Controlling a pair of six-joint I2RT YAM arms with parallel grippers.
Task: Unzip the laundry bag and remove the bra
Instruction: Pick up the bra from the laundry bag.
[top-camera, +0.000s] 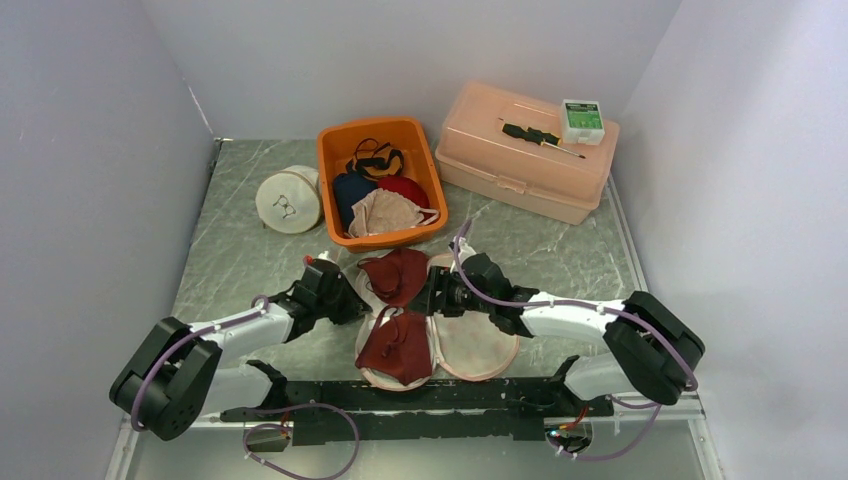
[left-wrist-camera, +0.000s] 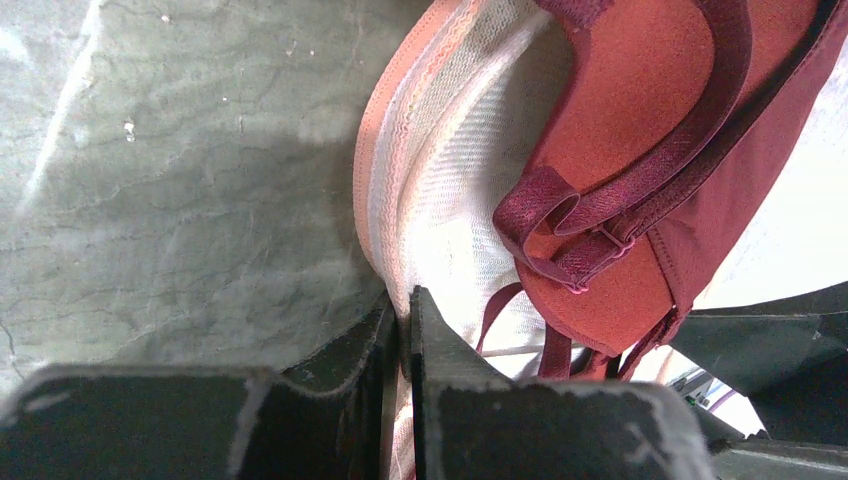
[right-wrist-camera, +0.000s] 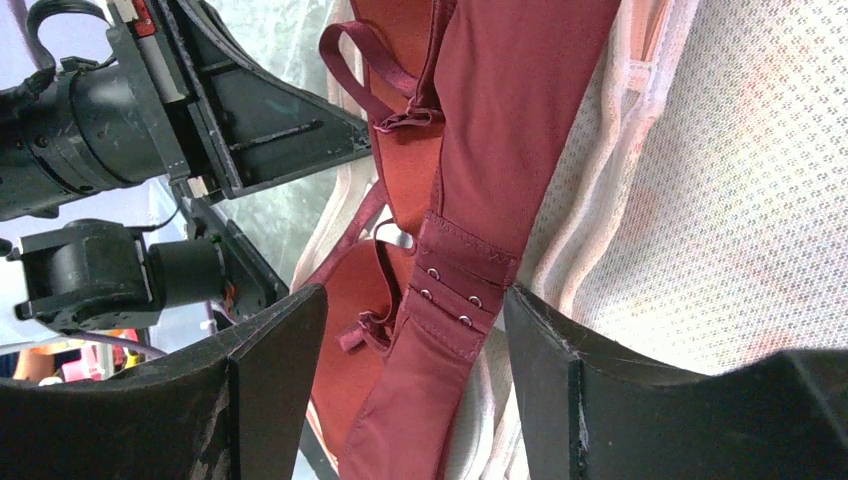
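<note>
Mesh laundry bag (top-camera: 470, 348): laid open at the bench's (top-camera: 560, 250) near edge, its zip rim (left-wrist-camera: 395, 170) pinched by the left gripper (left-wrist-camera: 403, 310). Maroon bra (top-camera: 398, 345): draped over the open bag, its hook band (right-wrist-camera: 455, 290) straddled by the spread right gripper (right-wrist-camera: 415, 310); the band is best gripped alone, clear of mesh, with the rim pinned.

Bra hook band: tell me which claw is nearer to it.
Right. The right claw stands open with the hook band between its fingers, not gripping it. The left claw is off to the side, pinched on the rim of the laundry bag.
</note>
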